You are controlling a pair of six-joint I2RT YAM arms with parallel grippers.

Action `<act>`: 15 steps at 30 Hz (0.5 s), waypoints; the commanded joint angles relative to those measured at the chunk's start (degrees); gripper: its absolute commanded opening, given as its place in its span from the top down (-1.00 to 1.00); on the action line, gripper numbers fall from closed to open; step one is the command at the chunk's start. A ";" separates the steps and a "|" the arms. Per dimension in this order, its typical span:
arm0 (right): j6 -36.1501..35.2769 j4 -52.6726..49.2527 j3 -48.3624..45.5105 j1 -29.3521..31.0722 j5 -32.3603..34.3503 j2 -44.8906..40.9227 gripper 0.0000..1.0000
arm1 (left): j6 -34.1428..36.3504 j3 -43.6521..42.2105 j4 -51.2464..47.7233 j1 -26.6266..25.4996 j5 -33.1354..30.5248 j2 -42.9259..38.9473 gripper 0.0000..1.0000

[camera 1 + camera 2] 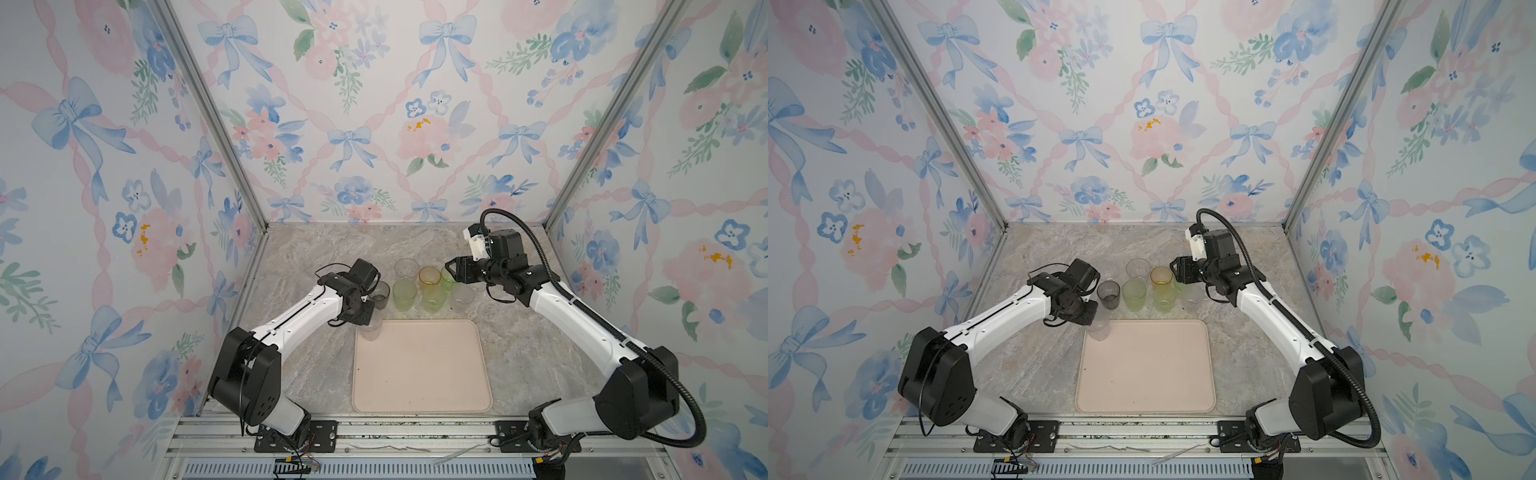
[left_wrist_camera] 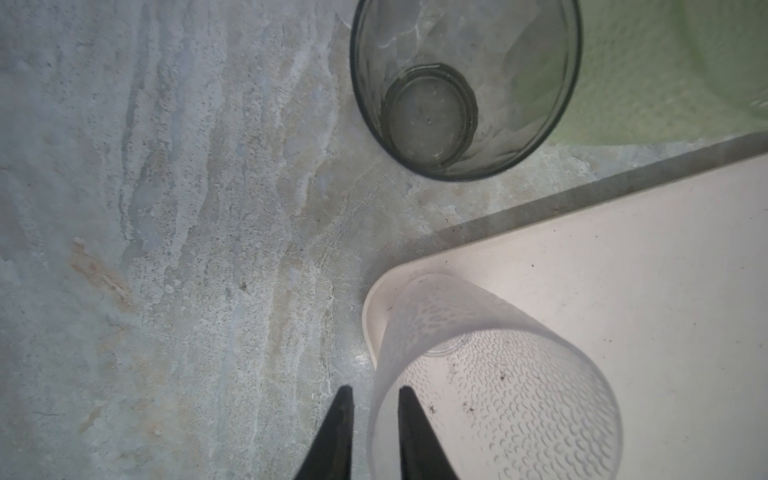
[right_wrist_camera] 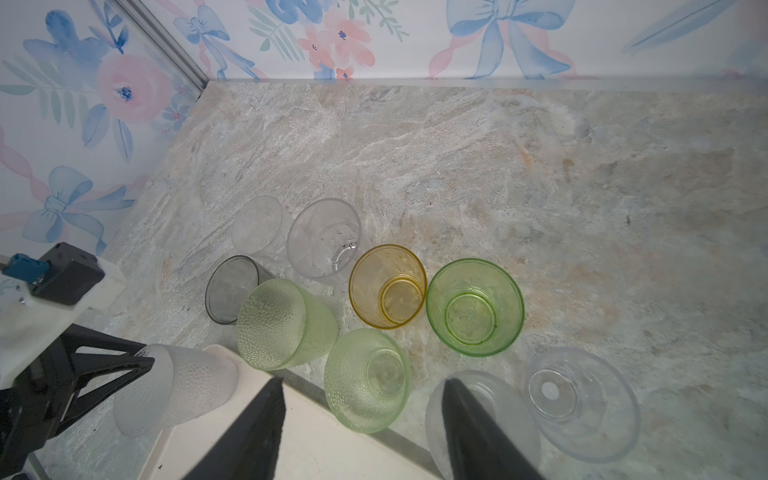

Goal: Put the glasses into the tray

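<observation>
Straddling frosted glass [image 2: 519, 415] wall: left fingers [image 2: 332, 444]

Matt cream plastic tray [image 1: 419, 374], dimpled frosted glass [image 2: 498, 395], glossy smoky glass [image 2: 457, 83], veined stone-look tabletop [image 1: 332, 245]

You find one glass [image 1: 371, 330] in the tray [image 1: 419, 374], at its far left corner. The remaining glasses [image 1: 404, 294] stand on the table [image 1: 316, 257] in roughly two rows just behind the tray's far edge. The tray lies at the table's middle front.

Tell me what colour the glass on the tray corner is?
It's a frosted white, bumpy tumbler; best in the left wrist view.
</observation>
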 commanded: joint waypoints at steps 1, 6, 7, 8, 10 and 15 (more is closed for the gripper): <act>-0.51 -2.23 1.82 0.92 -0.84 0.67 -0.26 | 0.38 -0.46 -0.20 0.31 -1.06 -2.02 0.52; -1.08 -4.14 3.11 1.47 -1.13 1.41 -0.26 | 0.43 0.06 -0.19 0.40 -1.10 -4.10 0.46; -1.20 -4.75 3.41 1.59 -1.17 1.67 -0.26 | 0.47 0.18 -0.19 0.36 -1.16 -4.60 0.45; -1.40 -5.52 3.91 1.75 -1.18 1.94 -0.26 | 0.56 0.25 -0.19 0.48 -1.08 -5.13 0.44; -1.80 -6.90 4.82 2.24 -1.13 2.60 -0.25 | 0.73 0.47 -0.24 0.57 -0.90 -6.14 0.44; -2.61 -10.97 7.46 3.47 -0.28 4.91 -0.14 | 0.82 1.07 -0.19 1.01 -0.38 -8.74 0.44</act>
